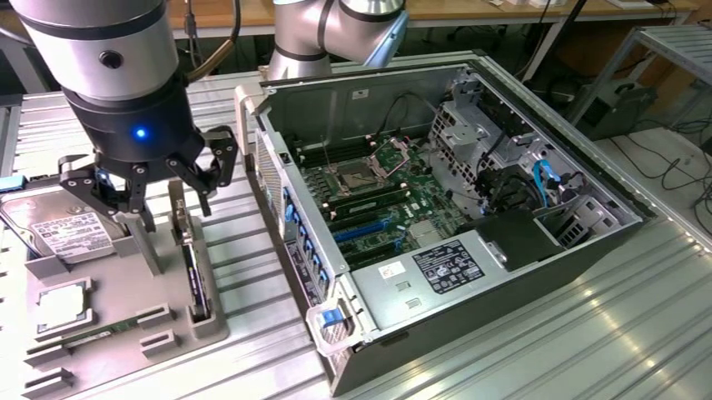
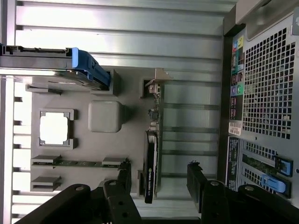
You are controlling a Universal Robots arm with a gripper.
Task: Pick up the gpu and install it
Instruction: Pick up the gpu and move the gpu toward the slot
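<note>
Ribbed metal bench [image 1: 623, 333], lower left of the exterior frame: the gpu [image 1: 196, 279] stands on edge in a grey holder [image 1: 117, 292], presumably so I can straddle it. My gripper [image 1: 150, 190] hangs just above, fingers spread wide, empty.

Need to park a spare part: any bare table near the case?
Bare ribbed table on the exterior view's right of the computer case, toward the near corner. A narrow bare strip runs between the case and the grey tray. The tray is crowded: hard drive, gpu on edge, open fingers above it.
</note>
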